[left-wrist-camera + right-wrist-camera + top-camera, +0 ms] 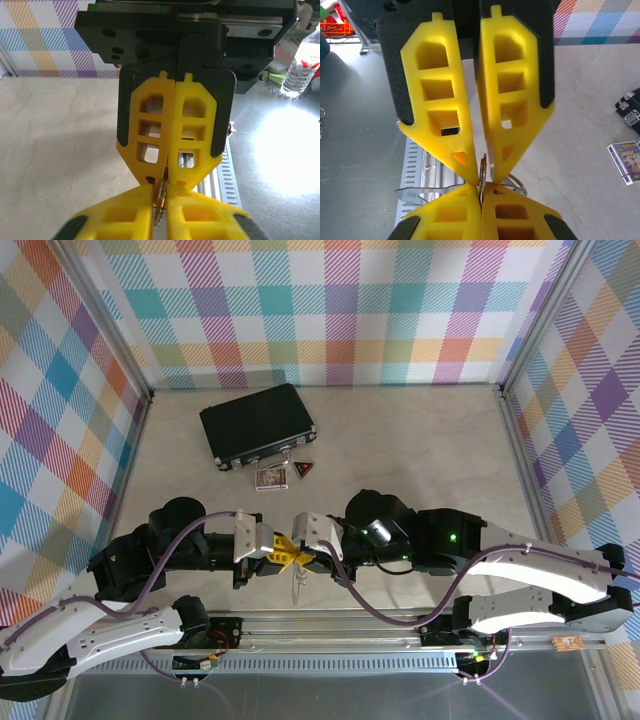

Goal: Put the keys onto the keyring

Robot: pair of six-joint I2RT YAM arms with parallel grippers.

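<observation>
Flagging risks, view by view.

Top: left gripper (280,556) is nearly shut and right gripper (304,558) is clenched, tip to tip, high above the bench (420,450). A silver piece (298,587) hangs below them. A drop here likely lands on the bench, not in the rail. Case (258,425), tag (303,470) and card (270,478) sit close together; their print is unreadable.

Left wrist: only the right gripper pinches the thin metal strip (160,205) edge-on; can't tell which task part it is. Contact patch is tiny, so an off-axis pull could twist it out or bend it. Bottle (301,62) label is blown out, illegible.

Right wrist: same pinch. Keyring (515,181), I think, is the grey loop just beside the tips. Keys: can't pick one out for certain against the yellow of the fingers (440,215). The loop could snag a finger on retreat. Card figures are visible, text too small.
</observation>
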